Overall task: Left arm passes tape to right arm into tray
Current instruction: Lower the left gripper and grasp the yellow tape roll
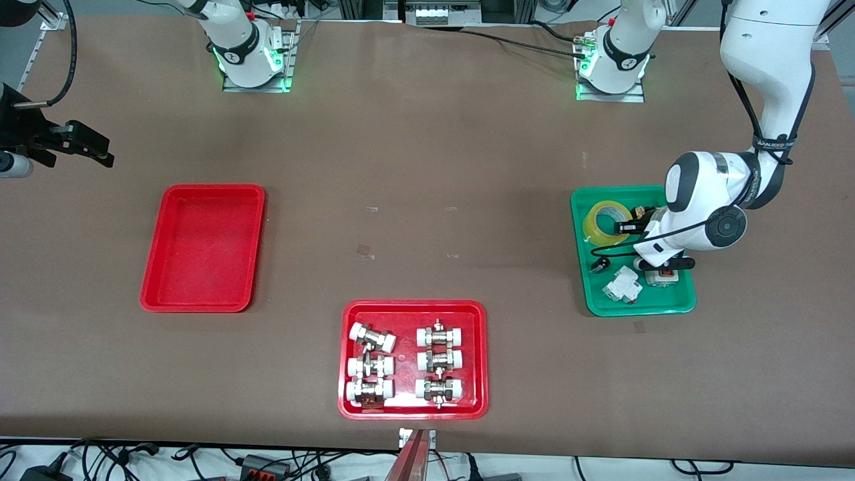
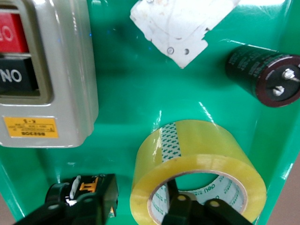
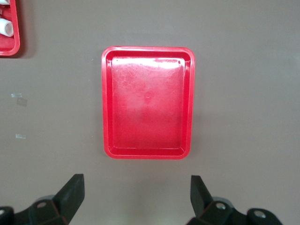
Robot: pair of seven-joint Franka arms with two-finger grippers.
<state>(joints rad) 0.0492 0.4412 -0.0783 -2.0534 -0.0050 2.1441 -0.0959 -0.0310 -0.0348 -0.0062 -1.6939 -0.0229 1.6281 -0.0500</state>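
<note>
The tape (image 1: 606,222) lay in the green tray (image 1: 674,307) at the left arm's end of the tabletop (image 1: 427,153), in the tray's corner farther from the front camera. The left tool (image 2: 140,206) was down at the roll: one finger (image 2: 180,206) stood inside the whitish core and the other one outside the yellow ring, so the roll's wall was between them (whether they already pressed it could not be told). In the same tray were a grey switch box (image 2: 47,75) with a red and a black button, a white plastic part (image 2: 180,28) and a black capacitor (image 2: 262,75).

The right tool (image 3: 136,192) waited in the air with its fingers spread wide and nothing between them, over the bare tabletop beside the plain red tray (image 1: 202,247). A second red tray (image 1: 413,414), nearer to the front camera, held metal fittings (image 1: 437,364) with white caps.
</note>
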